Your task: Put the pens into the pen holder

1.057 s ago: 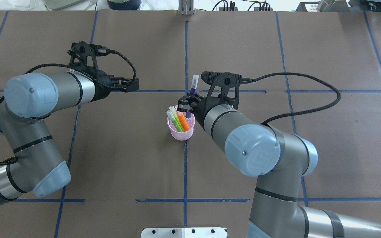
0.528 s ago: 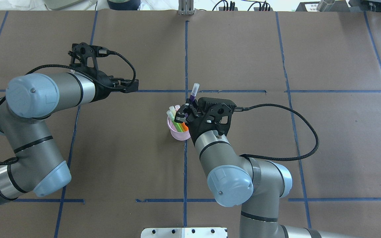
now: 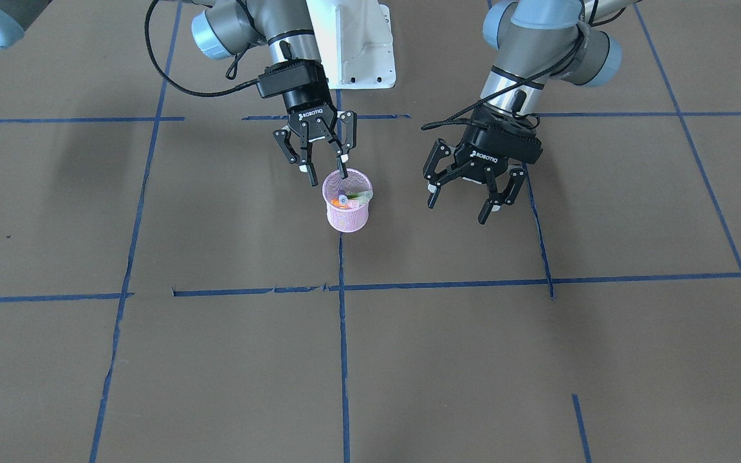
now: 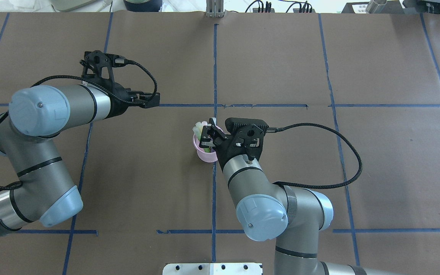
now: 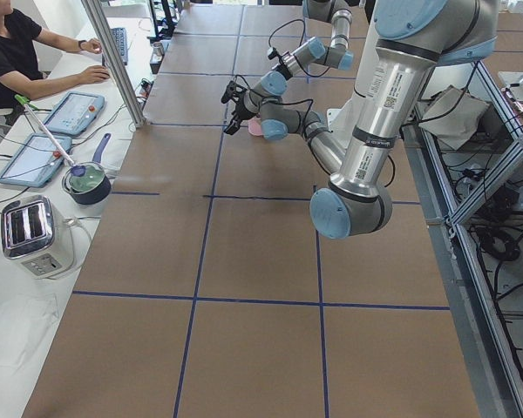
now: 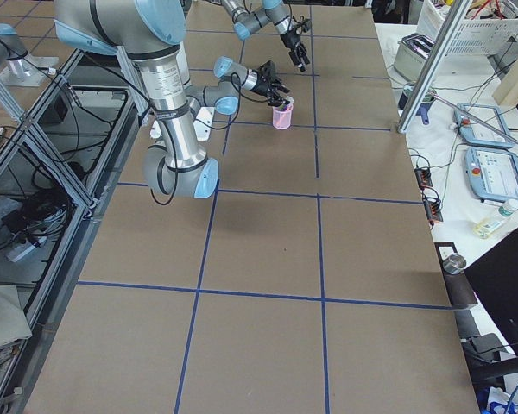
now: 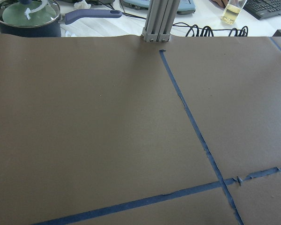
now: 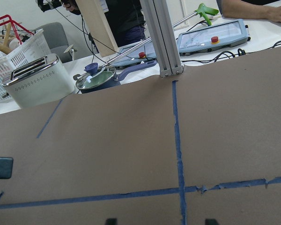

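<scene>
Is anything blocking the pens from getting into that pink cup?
Nothing visible does. The pens already sit inside the pink cup, and the right pincer hangs open just over it.

We are looking at a robotics lab. Brown paper, marked into a grid with blue tape, is covering the table [image 4: 273, 57], and robot arms [image 4: 262, 214] are reaching over it. Along the table's far side from the robot, an aluminium post [image 8: 161, 37] is standing, and a person [image 5: 13, 43] is sitting by control pendants [image 8: 210, 36] with red stop buttons, a toaster [image 8: 37, 79] and a lidded pot [image 8: 97, 79]. On the table's robot side, aluminium framing [image 5: 471, 252] is holding cables [image 5: 497, 244].
</scene>
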